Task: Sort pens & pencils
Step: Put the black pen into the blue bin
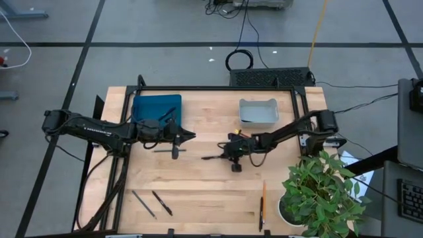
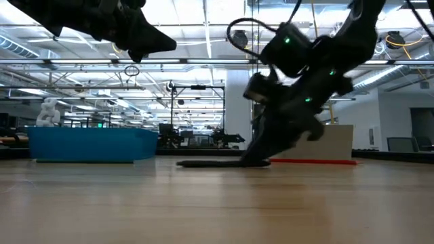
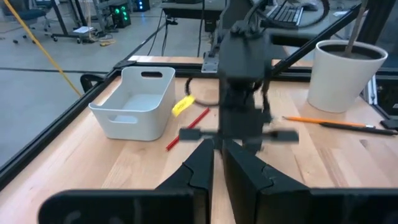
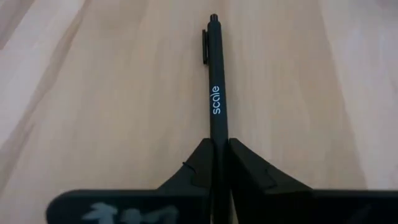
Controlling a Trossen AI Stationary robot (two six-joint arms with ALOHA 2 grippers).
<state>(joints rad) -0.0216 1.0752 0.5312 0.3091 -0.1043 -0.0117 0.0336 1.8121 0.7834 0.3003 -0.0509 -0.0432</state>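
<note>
Now the wooden table (image 1: 198, 192) carries a blue tray (image 1: 156, 106) just behind the left gripper (image 1: 187, 136) and a white bin (image 1: 258, 112) behind the right gripper (image 1: 223, 156). The right gripper is down at the table surface with its jaws clenched on the writing end of a black pen (image 4: 215, 93), whose barrel runs straight out ahead of the jaws, flat on the wood. The left gripper hovers above the table, fingers nearly closed on nothing visible; a second dark pen (image 1: 167, 150) lies just beneath it.

The step in hand looks like the pick of one pen; next comes a lift clear of the wood, then a carry to whichever container takes pens, and which one I cannot tell.

Well away from both jaws, two more pens (image 1: 153, 203) lie near the front edge, and an orange pencil (image 1: 262, 198) lies beside the potted plant (image 1: 320, 192). A red pencil (image 3: 187, 129) lies by the bin, close behind the right jaws. A yellow scrap (image 3: 182, 105) beside it is hard to identify.
</note>
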